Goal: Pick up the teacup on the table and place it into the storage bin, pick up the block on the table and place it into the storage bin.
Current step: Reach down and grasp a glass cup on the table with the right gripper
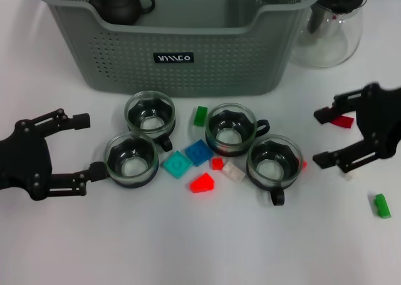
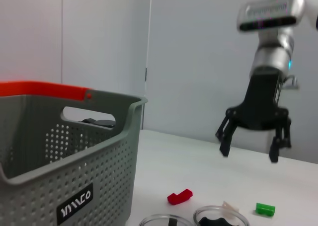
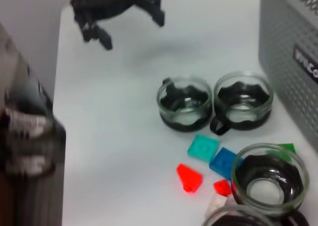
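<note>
- Currently the left gripper (image 1: 86,146) is hovering well above the white table (image 1: 188,247) with its fingers spread wide and nothing between them, its lower fingertip above and just beside the nearest teacup (image 1: 131,159).
- Four glass teacups are standing upright in front of the storage bin (image 1: 182,41); the other three are the back-left teacup (image 1: 150,113), the middle teacup (image 1: 230,129) and the right teacup (image 1: 274,163).
- Loose blocks are lying among them: a teal block (image 1: 177,165), a blue block (image 1: 198,152), a red block (image 1: 202,183) and a green block (image 1: 200,116).
- The right gripper (image 1: 324,138) is hanging wide open and empty to the right of the cups, near another green block (image 1: 381,205).
- A dark teapot (image 1: 122,4) is sitting inside the storage bin.
</note>
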Robot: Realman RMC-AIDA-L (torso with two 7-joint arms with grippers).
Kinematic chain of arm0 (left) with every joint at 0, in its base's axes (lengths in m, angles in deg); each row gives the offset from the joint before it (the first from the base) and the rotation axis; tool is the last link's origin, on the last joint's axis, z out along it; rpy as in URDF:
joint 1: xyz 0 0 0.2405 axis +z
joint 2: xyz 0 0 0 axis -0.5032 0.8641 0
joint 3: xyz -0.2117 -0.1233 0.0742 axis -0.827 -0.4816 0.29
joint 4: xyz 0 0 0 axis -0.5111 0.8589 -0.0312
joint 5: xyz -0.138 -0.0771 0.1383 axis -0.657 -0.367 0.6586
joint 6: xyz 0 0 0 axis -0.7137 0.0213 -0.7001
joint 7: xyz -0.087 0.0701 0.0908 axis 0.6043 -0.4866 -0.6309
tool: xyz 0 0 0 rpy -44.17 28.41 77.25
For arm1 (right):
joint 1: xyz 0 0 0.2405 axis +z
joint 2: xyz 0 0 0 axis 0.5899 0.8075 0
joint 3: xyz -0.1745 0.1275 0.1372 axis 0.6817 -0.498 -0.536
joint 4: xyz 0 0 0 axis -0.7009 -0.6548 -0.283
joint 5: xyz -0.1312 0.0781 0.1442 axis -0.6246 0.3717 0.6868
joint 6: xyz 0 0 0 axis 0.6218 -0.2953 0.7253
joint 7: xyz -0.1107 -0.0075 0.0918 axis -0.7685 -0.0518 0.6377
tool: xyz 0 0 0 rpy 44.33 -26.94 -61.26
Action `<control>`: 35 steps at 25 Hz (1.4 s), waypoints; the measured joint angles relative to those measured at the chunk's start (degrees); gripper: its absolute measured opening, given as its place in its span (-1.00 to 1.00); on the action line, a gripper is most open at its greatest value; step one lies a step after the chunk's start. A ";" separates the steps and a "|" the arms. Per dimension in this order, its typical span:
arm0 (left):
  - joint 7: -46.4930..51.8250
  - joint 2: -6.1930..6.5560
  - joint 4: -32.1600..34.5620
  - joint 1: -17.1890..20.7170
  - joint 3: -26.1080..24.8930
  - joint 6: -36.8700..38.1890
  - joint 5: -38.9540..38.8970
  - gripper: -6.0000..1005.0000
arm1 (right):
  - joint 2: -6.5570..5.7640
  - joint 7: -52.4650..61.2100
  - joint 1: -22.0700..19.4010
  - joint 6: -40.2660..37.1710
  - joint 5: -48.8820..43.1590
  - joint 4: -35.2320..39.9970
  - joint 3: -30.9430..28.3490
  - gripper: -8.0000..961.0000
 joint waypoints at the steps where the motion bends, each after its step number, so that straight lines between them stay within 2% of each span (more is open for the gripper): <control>1: 0.00 0.00 0.00 0.00 0.00 0.00 0.00 0.88 | 0.05 2.29 0.66 -0.88 -0.33 3.06 2.06 0.84; 6: 0.00 -0.17 -0.17 0.20 -0.07 -0.22 -0.01 0.88 | 0.04 9.08 3.10 -1.94 -2.14 8.35 12.80 0.84; 11: 0.06 -0.27 -0.48 0.27 -0.15 -0.36 -0.28 0.88 | 0.36 13.94 4.77 0.82 -4.38 6.06 23.09 0.52; 14: -0.13 -0.29 -0.79 0.13 -0.17 -0.58 -0.32 0.88 | 0.41 17.08 5.33 3.53 -3.80 4.46 27.86 0.10; 20: -0.20 -0.26 -0.96 -0.04 -0.18 -0.78 -0.02 0.89 | 0.46 21.12 5.59 12.02 -3.96 1.18 35.68 0.03; 25: -0.23 -0.31 -0.96 0.48 -0.18 -0.86 -0.04 0.88 | 0.46 25.15 5.44 17.85 -5.37 -0.22 37.90 0.03; 30: -0.24 -0.42 -0.96 0.36 -0.18 -0.87 -0.18 0.88 | 0.46 27.10 5.64 20.95 -5.75 -2.92 41.83 0.02; 35: -0.24 -0.43 -0.96 0.18 -0.17 -0.87 -0.22 0.88 | 0.45 27.43 5.77 22.32 -5.62 -5.18 42.82 0.02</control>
